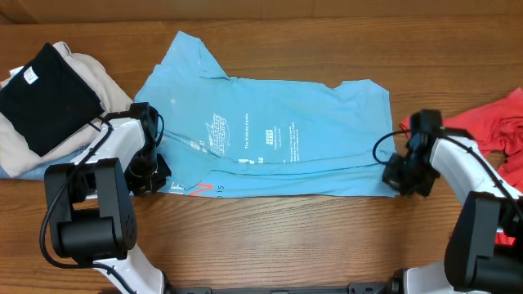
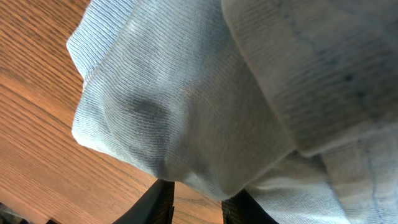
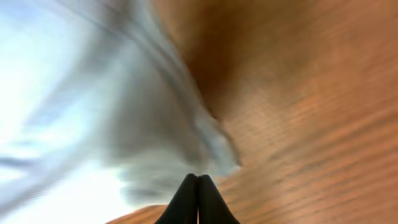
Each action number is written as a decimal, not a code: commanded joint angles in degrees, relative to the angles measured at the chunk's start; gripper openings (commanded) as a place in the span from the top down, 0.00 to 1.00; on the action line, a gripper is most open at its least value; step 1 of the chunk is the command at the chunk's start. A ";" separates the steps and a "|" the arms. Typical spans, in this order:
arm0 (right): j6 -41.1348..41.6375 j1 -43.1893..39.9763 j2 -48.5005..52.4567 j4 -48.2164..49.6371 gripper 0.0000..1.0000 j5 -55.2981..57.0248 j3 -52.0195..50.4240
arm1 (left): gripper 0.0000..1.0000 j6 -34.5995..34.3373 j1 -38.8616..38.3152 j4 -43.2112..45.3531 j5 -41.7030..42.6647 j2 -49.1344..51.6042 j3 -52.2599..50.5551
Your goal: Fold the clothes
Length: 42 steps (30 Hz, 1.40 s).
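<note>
the sky-blue t-shirt (image 1: 327, 114) bore white and red lettering. at 3 o'clock, a coral-red shirt (image 1: 498, 122); at 10 o'clock, a black garment (image 1: 45, 98) over beige cloth (image 1: 94, 77). the table (image 1: 286, 245) was brown wood-grain.

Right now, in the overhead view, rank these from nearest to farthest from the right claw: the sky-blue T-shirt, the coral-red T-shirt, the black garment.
1. sky-blue T-shirt: its near corner lies at the right claw, and the rest spreads leftward.
2. coral-red T-shirt: just beyond, at the view's right edge.
3. black garment: far left, atop a beige pile.
</note>
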 commanded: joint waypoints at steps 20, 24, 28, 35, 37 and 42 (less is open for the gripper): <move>-6.01 -0.31 10.97 6.49 0.92 -6.58 1.84 | 0.71 -1.01 0.35 0.66 0.24 0.04 -0.37; -4.61 -0.61 10.97 3.30 0.92 -1.31 1.25 | 0.70 -1.01 0.33 0.68 0.24 0.04 -0.37; 0.31 -2.21 10.97 1.27 0.92 8.07 1.25 | 0.70 -0.98 0.35 0.87 0.22 0.04 -0.37; 1.86 -6.80 10.97 2.32 0.92 8.07 1.60 | 0.70 -1.01 0.35 0.85 0.22 0.04 -0.37; 1.42 -7.10 10.97 3.26 0.92 5.03 2.29 | 0.70 -1.01 0.33 0.90 0.22 0.04 -0.37; -0.59 -6.21 10.84 -0.37 0.92 1.05 7.52 | 0.70 -1.01 0.33 0.87 0.24 0.04 -0.37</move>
